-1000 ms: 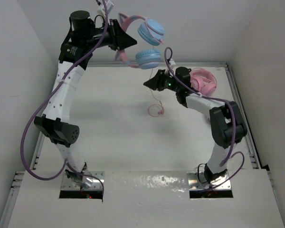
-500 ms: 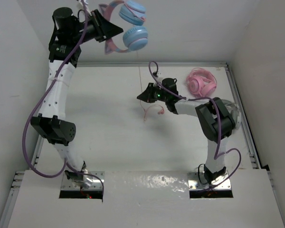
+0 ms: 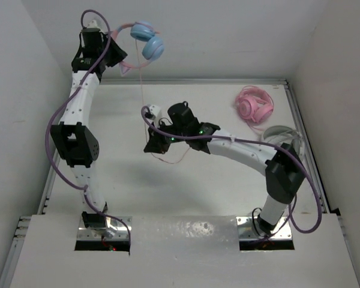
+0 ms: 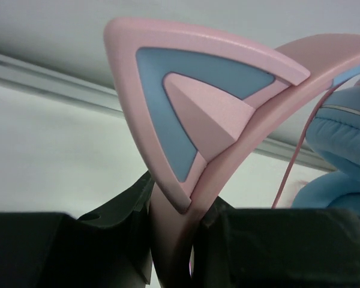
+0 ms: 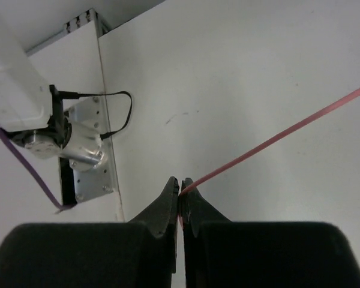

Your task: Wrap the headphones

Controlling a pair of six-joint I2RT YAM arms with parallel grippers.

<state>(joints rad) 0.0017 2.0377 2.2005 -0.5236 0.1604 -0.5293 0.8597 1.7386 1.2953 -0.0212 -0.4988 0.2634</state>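
The headphones (image 3: pixel 147 43), with light blue ear cups and a pink cat-ear headband, hang high at the back left. My left gripper (image 3: pixel 116 57) is shut on the headband. In the left wrist view the headband (image 4: pixel 228 156) runs between the black fingers (image 4: pixel 117 210), a cat ear (image 4: pixel 192 102) stands above them, and a blue ear cup (image 4: pixel 342 144) sits at the right. The thin pink cable (image 3: pixel 142 84) drops from the cups to my right gripper (image 3: pixel 153 146), well above the table's middle. That gripper (image 5: pixel 180 183) is shut on the cable (image 5: pixel 276 139), whose loose end (image 3: pixel 175 157) trails on the table.
All-pink headphones (image 3: pixel 256 105) lie at the back right of the table, with white-grey headphones (image 3: pixel 282 133) just in front, beside the right arm's elbow. A raised rail (image 3: pixel 198 81) borders the table's back. The left arm's metal base mount (image 5: pixel 78 150) shows in the right wrist view.
The left arm has swung the headphones left and farther back. The right gripper closed on the cable and travelled left and nearer, pulling the cable along.
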